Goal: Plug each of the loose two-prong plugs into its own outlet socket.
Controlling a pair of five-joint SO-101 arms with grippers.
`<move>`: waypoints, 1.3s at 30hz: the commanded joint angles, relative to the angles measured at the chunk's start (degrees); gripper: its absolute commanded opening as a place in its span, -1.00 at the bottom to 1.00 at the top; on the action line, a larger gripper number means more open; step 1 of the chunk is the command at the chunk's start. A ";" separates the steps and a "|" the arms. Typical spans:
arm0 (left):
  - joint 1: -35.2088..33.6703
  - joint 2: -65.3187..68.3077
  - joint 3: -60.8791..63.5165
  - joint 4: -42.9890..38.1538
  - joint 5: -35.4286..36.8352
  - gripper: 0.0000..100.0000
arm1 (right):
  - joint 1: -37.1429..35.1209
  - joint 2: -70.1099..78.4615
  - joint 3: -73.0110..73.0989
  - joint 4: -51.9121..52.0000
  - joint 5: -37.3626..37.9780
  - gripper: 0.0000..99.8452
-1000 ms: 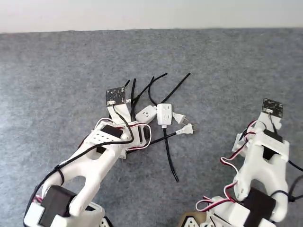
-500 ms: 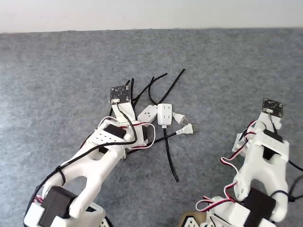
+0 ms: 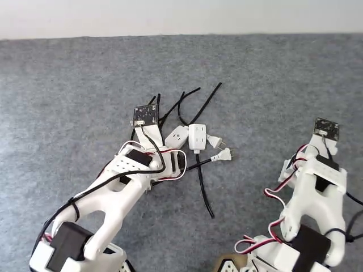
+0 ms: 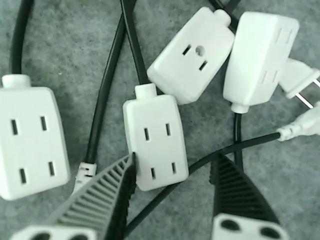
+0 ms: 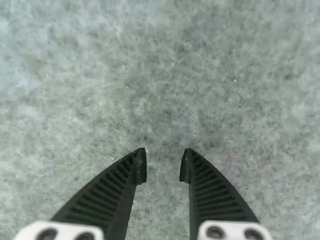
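Several white outlet sockets with black cords lie bunched on the grey carpet. My left gripper (image 4: 172, 167) is open just above them, its fingers either side of the lower end of a two-outlet socket (image 4: 155, 142). Around it lie a larger socket (image 4: 30, 142), a three-hole socket (image 4: 192, 55) and another socket (image 4: 260, 55). Two loose two-prong plugs (image 4: 300, 80) (image 4: 306, 127) rest beyond that last socket, also visible from above as plugs (image 3: 214, 141) (image 3: 227, 154). My right gripper (image 5: 163, 166) hangs slightly open over bare carpet, far right of the pile.
Black cords (image 3: 201, 187) fan out from the cluster toward the back and toward the front. The left arm (image 3: 130, 170) covers part of the pile. The right arm (image 3: 317, 181) stands at the right. Open carpet (image 3: 272, 96) surrounds the cluster.
My left arm has edged forward and right over the sockets. The three-hole socket and the back cords shifted slightly. The right arm has not moved.
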 commanded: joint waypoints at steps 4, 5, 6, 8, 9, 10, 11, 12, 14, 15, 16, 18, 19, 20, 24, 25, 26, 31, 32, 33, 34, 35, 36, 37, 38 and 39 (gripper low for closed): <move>-0.09 -0.18 -1.63 0.35 0.53 -0.54 | -0.75 -0.57 -0.44 -0.84 0.70 -0.75; -0.09 -0.18 -1.71 0.35 0.53 -0.54 | -0.75 -0.57 -0.44 -0.84 0.70 -0.75; -0.09 -0.09 -1.98 0.44 0.53 -0.54 | -0.75 -0.57 -0.44 -0.84 0.70 -0.75; -0.09 0.88 -2.68 0.70 0.53 -0.54 | -0.75 -0.57 -0.44 -0.84 0.70 -0.75; -0.09 1.93 -3.30 0.79 0.53 -0.55 | -0.75 -0.57 -0.44 -0.84 0.70 -0.75; -0.18 3.16 -4.79 2.11 0.53 -0.57 | -0.75 -0.57 -0.44 -0.84 0.70 -0.75; -0.62 4.75 -6.64 3.69 0.53 -0.58 | -0.75 -0.57 -0.44 -0.84 0.70 -0.75; -0.97 6.51 -8.40 5.10 0.53 -0.60 | -0.75 -0.57 -0.44 -0.84 0.70 -0.75; -1.67 10.55 -12.09 7.56 0.62 -0.60 | -0.75 -0.57 -0.44 -0.84 0.70 -0.75; -1.67 12.40 -14.11 9.23 0.79 -0.60 | -0.75 -0.57 -0.44 -0.84 0.70 -0.75; -1.67 14.15 -16.04 11.08 1.67 -0.60 | -0.75 -0.57 -0.44 -0.84 0.70 -0.75; -1.67 17.23 -19.38 13.71 3.69 -0.60 | -0.75 -0.57 -0.44 -0.84 0.70 -0.75; -1.67 18.46 -20.70 14.51 4.04 -0.60 | -0.75 -0.57 -0.44 -0.84 0.70 -0.75; -1.49 19.60 -22.02 15.12 4.04 -0.60 | -0.75 -0.57 -0.44 -0.84 0.70 -0.75; -1.14 21.27 -24.13 16.09 4.04 -0.61 | -0.75 -0.57 -0.44 -0.84 0.70 -0.75; -1.14 21.10 -24.04 16.09 4.04 -0.63 | -0.75 -0.57 -0.44 -0.84 0.70 -0.75; -1.14 21.01 -24.04 16.18 3.96 -0.68 | -0.75 -0.57 -0.44 -0.84 0.70 -0.75; -1.05 21.01 -23.96 16.44 2.99 -0.96 | -0.75 -0.48 -0.26 -1.80 0.62 -0.75; -1.05 21.01 -23.96 16.44 2.73 -0.98 | -0.75 -0.48 -0.09 -2.07 0.62 -0.75; -1.05 21.01 -23.87 16.53 2.73 -0.98 | -0.75 -0.48 0.18 -2.33 0.62 -0.75; -1.05 21.01 -23.87 17.14 2.73 -0.98 | -1.01 -0.57 0.35 -2.42 0.62 -0.76; -0.97 21.01 -23.96 18.29 2.73 -0.98 | -1.36 -0.57 0.35 -2.42 0.62 -0.76; -0.53 20.92 -23.96 19.34 2.73 -0.98 | -1.63 -0.57 0.44 -2.42 0.62 -0.76; 0.26 20.92 -23.96 20.48 2.64 -0.98 | -1.80 -0.57 0.44 -2.42 0.62 -0.76; 1.05 20.92 -23.96 21.80 2.55 -0.98 | -1.80 -0.57 0.44 -2.42 0.62 -0.76; 1.93 20.92 -23.96 23.12 2.46 -0.98 | -1.80 -0.57 0.44 -2.42 0.62 -0.76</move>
